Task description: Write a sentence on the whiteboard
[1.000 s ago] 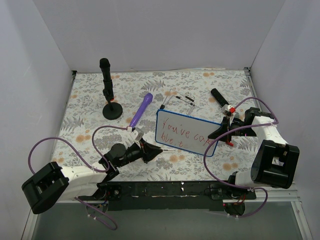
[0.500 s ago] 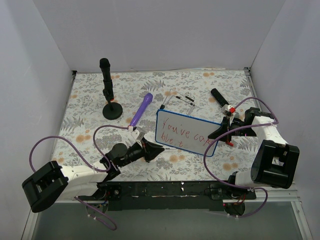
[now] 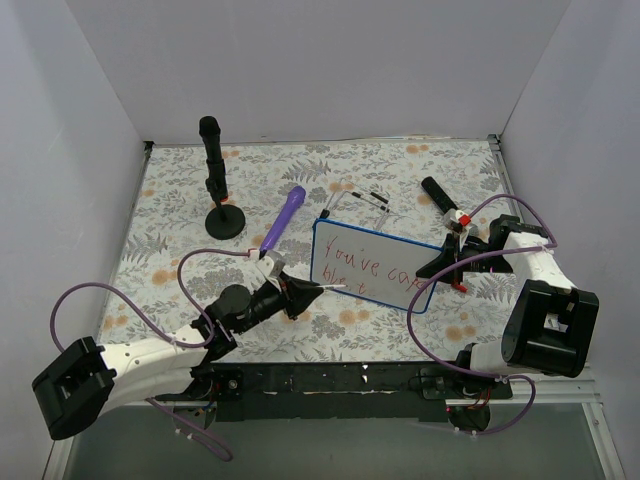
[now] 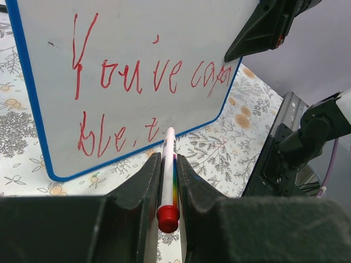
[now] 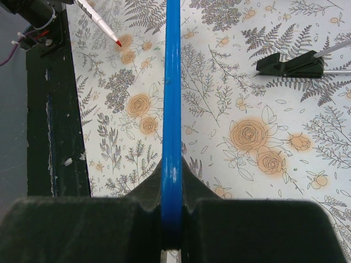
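The whiteboard, white with a blue rim, stands tilted at centre right, and my right gripper is shut on its right edge. Edge-on in the right wrist view, the blue rim runs between my right gripper jaws. The sentence is red script in two lines, "You've capa" over "ble, t". My left gripper is shut on a white marker with a red end. The marker's tip points at the board's lower edge, near the last letter. In the right wrist view the marker tip shows a little off the board's face.
On the floral cloth stand a black microphone stand, a purple microphone, a black cylinder and small pens behind the board. A black clip lies behind the board. A black rail marks the near edge.
My left arm has swung forward and lifted the marker tip toward the board's lower left. The right gripper and the board have not moved.
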You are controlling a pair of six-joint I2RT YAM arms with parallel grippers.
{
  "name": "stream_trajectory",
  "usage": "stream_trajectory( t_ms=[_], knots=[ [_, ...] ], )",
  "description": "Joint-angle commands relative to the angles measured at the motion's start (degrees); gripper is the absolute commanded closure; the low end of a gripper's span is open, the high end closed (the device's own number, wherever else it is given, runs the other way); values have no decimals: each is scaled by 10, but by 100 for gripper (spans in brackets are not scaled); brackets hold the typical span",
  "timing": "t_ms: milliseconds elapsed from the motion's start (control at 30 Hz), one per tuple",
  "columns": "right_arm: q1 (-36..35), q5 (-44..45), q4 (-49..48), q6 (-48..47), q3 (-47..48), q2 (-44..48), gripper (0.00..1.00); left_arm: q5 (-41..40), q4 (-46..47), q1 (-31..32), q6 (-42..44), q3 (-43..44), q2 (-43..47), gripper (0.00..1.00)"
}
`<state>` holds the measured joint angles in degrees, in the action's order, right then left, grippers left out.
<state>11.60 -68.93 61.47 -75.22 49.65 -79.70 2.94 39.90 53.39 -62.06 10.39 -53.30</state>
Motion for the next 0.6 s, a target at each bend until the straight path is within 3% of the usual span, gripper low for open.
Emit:
stream_trajectory(
  t_ms=[0,567],
  knots=[
    [-2,26,4,-8,-9,10,99,-22,-46,2,25,23,7,100],
    [-3,27,1,-7,-9,7,99,-22,-42,3,18,-11,24,100]
  ],
)
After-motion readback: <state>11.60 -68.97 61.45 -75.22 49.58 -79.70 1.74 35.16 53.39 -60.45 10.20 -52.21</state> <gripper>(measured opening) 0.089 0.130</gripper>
